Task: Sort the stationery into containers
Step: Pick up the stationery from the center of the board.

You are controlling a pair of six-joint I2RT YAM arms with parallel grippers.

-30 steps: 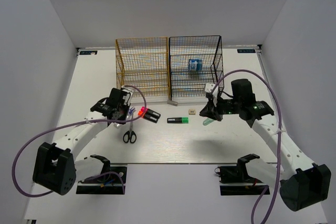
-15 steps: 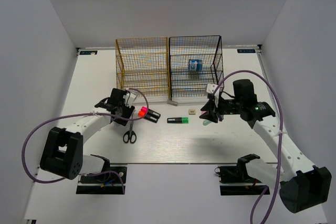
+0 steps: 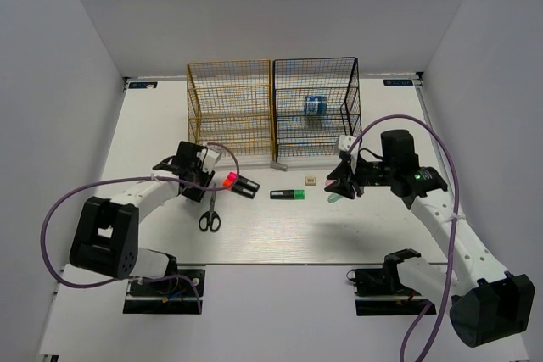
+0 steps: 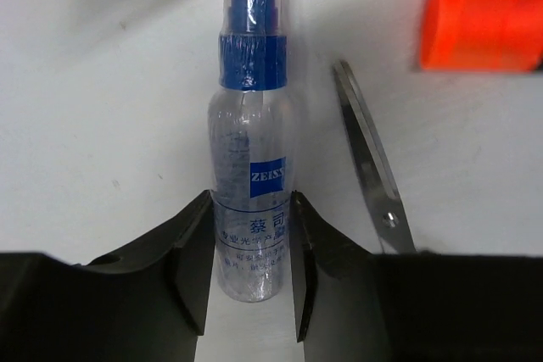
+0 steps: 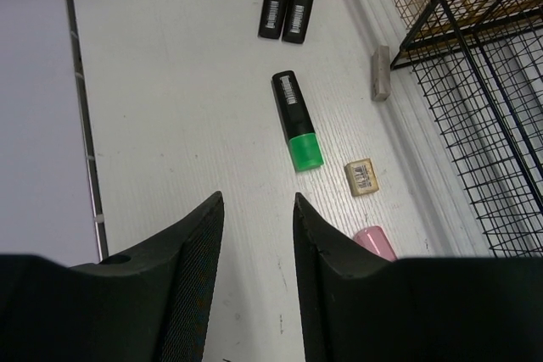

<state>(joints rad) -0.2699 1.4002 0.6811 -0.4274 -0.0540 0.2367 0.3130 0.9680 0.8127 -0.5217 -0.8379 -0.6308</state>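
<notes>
Your left gripper (image 4: 250, 239) is pinched snug on one spray bottle (image 4: 252, 150), which lies on the table (image 3: 153, 142) beside one pair of scissors (image 4: 369, 167). Your right gripper (image 5: 259, 214) is partly open, holding nothing. Three markers (image 5: 296, 118) lie loose on the table. Of the two racks, the yellow rack (image 3: 231, 112) and the black rack (image 3: 327, 137), the black has one blue roll (image 3: 316, 106) in it.

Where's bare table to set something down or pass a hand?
Free: near strip in front of the green marker, between scissors and right arm; table left of the yellow rack. Crowded: row before it and the black rack, where left end effector grips spray bottle beside scissors.
</notes>
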